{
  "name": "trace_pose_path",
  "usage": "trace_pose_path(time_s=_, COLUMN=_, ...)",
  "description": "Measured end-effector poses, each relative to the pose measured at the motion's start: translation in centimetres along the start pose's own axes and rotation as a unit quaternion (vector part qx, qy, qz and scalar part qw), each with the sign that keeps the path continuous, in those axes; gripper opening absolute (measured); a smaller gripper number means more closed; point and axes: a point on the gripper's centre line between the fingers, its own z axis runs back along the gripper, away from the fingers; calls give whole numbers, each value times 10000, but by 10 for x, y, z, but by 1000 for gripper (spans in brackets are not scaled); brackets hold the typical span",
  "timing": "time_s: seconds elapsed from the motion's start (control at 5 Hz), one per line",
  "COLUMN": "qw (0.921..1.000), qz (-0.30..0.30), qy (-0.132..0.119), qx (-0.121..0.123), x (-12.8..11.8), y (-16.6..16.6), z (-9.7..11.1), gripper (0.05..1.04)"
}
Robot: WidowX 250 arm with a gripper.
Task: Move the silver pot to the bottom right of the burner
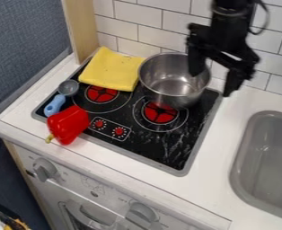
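The silver pot point(167, 81) stands upright at the back right of the black stove top point(173, 155), its base overlapping the back part of the right red burner point(160, 113). At the pot's right side hangs my gripper point(213, 77), open, its fingers spread across the rim. One finger is over the pot's opening near the right wall and the other is outside, above the white counter. Whether either finger touches the metal, I cannot tell.
A yellow cloth point(110, 69) lies at the stove's back left. Left of the burners are a blue-handled ladle point(55, 104) and a red pepper point(68, 125). A grey sink point(266, 161) is at the right, and a tiled wall point(134, 29) rises behind.
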Motion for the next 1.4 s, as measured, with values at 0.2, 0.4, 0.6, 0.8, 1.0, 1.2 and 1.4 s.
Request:
trace_pose_path(time_s=0.2, qw=9997, qz=93, qy=149, qx=165, x=11, y=1, z=-9, gripper=1000)
trace_pose_path(time_s=0.4, qw=9992, qz=159, qy=209, qx=308, x=16, y=7, z=-14, gripper=1000)
trace_pose_path(time_s=0.6, qw=9984, qz=348, qy=291, qx=329, x=20, y=21, z=-24, gripper=1000)
trace_pose_path(time_s=0.8, qw=9976, qz=384, qy=558, qx=164, x=19, y=22, z=-48, gripper=1000)
trace_pose_path(time_s=1.0, qw=9964, qz=295, qy=799, qx=15, x=17, y=17, z=-66, gripper=969)
trace_pose_path(time_s=1.2, qw=9963, qz=201, qy=834, qx=-41, x=13, y=14, z=-72, gripper=700)
trace_pose_path(time_s=1.4, qw=9967, qz=161, qy=794, qx=-70, x=10, y=13, z=-69, gripper=402)
